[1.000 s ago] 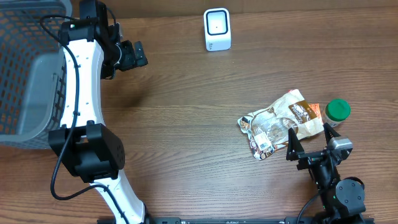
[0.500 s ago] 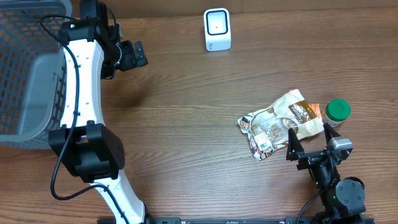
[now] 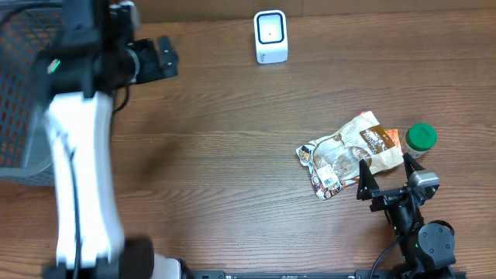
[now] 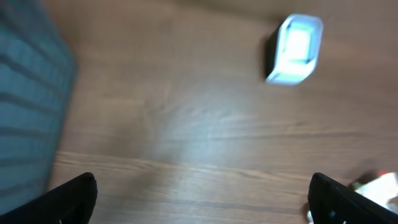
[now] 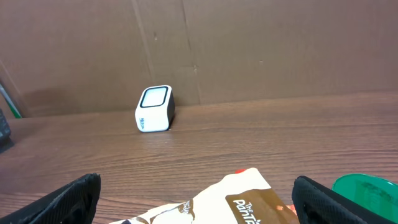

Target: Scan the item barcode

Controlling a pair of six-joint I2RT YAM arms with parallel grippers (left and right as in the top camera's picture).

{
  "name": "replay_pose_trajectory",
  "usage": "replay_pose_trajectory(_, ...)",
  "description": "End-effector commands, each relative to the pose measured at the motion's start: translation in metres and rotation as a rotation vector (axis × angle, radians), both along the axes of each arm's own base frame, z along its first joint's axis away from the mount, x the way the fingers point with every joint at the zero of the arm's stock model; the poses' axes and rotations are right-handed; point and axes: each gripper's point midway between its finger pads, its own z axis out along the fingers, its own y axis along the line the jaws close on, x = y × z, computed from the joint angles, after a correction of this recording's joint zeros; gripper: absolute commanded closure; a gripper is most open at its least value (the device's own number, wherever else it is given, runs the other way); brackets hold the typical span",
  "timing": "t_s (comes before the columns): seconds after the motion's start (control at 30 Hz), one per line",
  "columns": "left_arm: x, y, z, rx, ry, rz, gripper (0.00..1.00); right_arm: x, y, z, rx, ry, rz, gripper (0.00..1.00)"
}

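The item is a crumpled white-and-brown snack bag (image 3: 349, 155) lying flat on the wooden table, its label patch facing up. The white barcode scanner (image 3: 270, 36) stands at the back centre. My right gripper (image 3: 385, 173) is open just in front of the bag, and the right wrist view shows the bag (image 5: 249, 199) low between the fingers and the scanner (image 5: 154, 109) beyond. My left gripper (image 3: 165, 58) is open and empty at the back left, blurred with motion. In its wrist view the left gripper (image 4: 205, 199) hangs over bare wood, with the scanner (image 4: 297, 42) at upper right.
A grey mesh basket (image 3: 23, 93) fills the left edge and shows as a blue-grey blur (image 4: 31, 93) in the left wrist view. A jar with a green lid (image 3: 421, 138) stands against the bag's right end. A brown cardboard wall (image 5: 199, 43) backs the table.
The left arm has swung fast and now looks blurred and larger from above; its gripper has shifted slightly toward the back. The right arm, bag and scanner have not moved.
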Motion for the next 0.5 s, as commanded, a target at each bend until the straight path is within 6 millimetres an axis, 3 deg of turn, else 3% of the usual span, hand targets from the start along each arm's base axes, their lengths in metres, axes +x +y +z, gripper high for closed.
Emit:
replay_pose_trajectory(0.0,-0.037,-0.002,0.055,0.010,-0.155,0.010,0.00,0.000,-0.001,-0.002,0.004,-0.003,-0.001,0.00)
replay_pose_trajectory(0.13,-0.068,-0.004,0.088,0.018,-0.258,0.011,0.00,0.000,-0.001,-0.002,0.004,-0.003,-0.001,0.00)
replay_pose_trajectory(0.27,-0.088,-0.006,0.103,0.021,-0.305,0.010,0.00,0.000,-0.001,-0.002,0.004,-0.003,-0.001,0.00)
replay_pose_trajectory(0.47,-0.087,-0.006,0.101,0.021,-0.300,0.010,0.00,0.000,-0.001,-0.002,0.004,-0.003,-0.001,0.00)
